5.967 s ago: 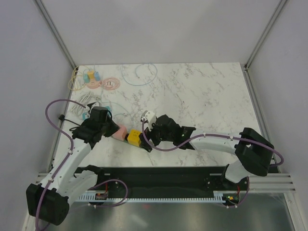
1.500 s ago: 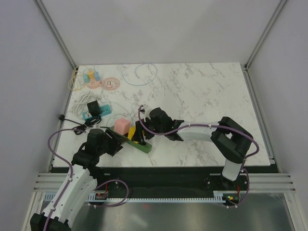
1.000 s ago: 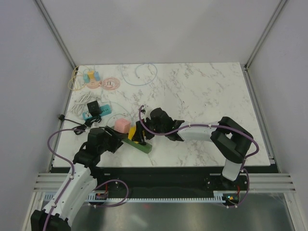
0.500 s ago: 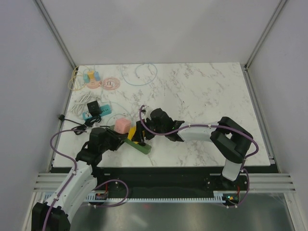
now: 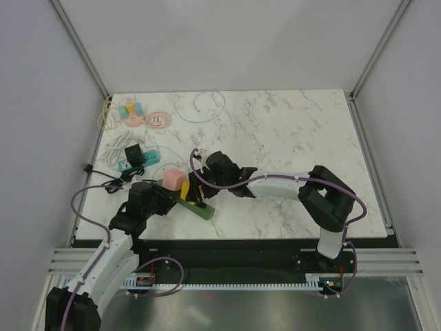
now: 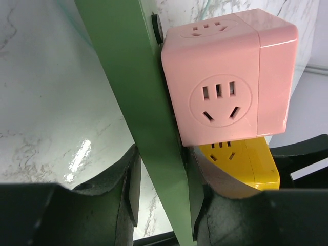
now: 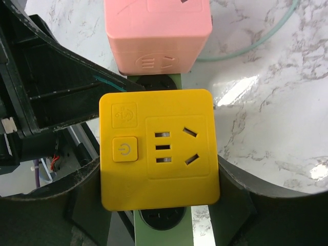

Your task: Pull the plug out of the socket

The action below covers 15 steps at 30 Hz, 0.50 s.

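Over on the left, the left gripper [image 5: 160,204] is clamped across the narrow green strip [image 6: 137,102], one finger [image 6: 128,187] on each long edge, near its middle. That hold looks thin to me. If the pull comes off-axis, I'd expect the strip to pivot between those pads or slide right out, and then the whole thing just travels along with the plug still seated.

Next along is the pink cube [image 6: 225,87], plugged into the strip and sitting just beside the yellow cube [image 7: 159,148], which is the plug to come off. It sits in the strip near the front-left of the counter [image 5: 289,138]. The two cubes are so close that any tilt of the yellow one could lever against the pink one and jam, or work that one loose instead.

On the right, the right gripper [image 7: 159,205] grips the yellow cube by its two side faces. Those faces look smooth, so a stiff socket may let the fingers [image 7: 82,205] skid off. A sideways yank could bend the pins.
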Tool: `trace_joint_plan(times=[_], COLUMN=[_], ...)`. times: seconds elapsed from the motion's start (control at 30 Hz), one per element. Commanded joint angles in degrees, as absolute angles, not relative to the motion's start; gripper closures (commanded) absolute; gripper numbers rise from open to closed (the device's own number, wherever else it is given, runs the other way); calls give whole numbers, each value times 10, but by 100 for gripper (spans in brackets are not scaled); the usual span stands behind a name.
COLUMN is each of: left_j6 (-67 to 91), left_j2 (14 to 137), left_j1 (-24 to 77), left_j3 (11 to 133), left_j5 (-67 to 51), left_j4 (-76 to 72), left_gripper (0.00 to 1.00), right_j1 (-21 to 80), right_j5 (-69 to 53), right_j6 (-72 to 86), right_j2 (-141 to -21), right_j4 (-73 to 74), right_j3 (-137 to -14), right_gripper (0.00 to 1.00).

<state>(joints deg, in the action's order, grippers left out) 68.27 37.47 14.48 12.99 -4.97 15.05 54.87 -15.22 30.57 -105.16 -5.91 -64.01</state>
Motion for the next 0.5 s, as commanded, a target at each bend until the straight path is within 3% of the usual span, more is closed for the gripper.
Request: trace_joint_plan(times=[0.0, 0.2, 0.47], left_j6=[619, 606, 600], left_j2=[353, 345, 334], left_j1=[148, 149, 149], left_j3=[124, 128, 129], left_j5=[-29, -8, -7], left_j4=[208, 236, 250], left_gripper=[98, 98, 98], right_j1=[541, 530, 483], right_j5=[-84, -96, -176], right_j6=[253, 249, 299], right_j2=[-1052, -1087, -1089], right_j4=[-34, 28, 4], right_j3=[-735, -810, -810], right_gripper=[100, 100, 100])
